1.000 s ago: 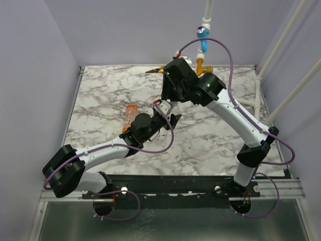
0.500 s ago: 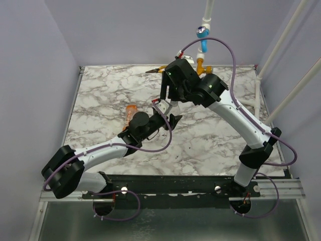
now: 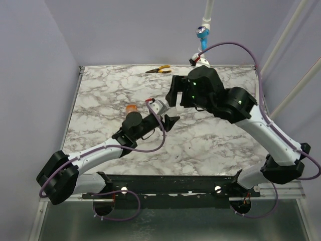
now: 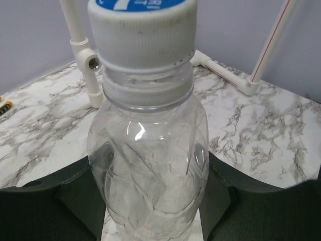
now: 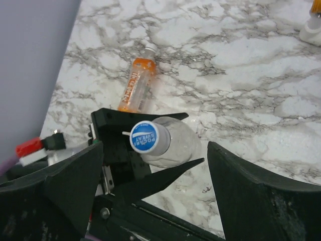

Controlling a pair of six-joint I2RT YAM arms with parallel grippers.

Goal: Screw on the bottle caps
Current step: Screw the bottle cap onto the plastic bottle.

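Left gripper (image 4: 150, 206): closed on the body of the clear bottle (image 4: 148, 160), one finger on each side. The neck and cap stand free above the jaws.
Right gripper (image 5: 154, 146): jaws spread wide, holding nothing. It hangs over the clear bottle; in its own view the cap sits between its fingers with open gaps on both sides.
Blue cap (image 5: 144, 137): on the clear bottle's neck, its blue top facing the right wrist camera.
Orange bottle (image 5: 135, 85): lying on the table just beside the left gripper, with the white cap (image 5: 149, 49) on its neck. In the top view it is mostly hidden under the left wrist.
Room: both grippers are over the middle of the table (image 3: 210, 145), well away from every edge, with bare marble to the right.
Around: pliers (image 3: 159, 70) at the far edge, well apart. A white pipe (image 3: 207, 12) with a blue valve (image 3: 201, 33) rises behind the far edge, near the right wrist's cable.
Change: the right gripper has lifted off the cap and swung right, and its jaws have widened. The pliers it half covered now show whole. The left gripper keeps the clear bottle in much the same spot.
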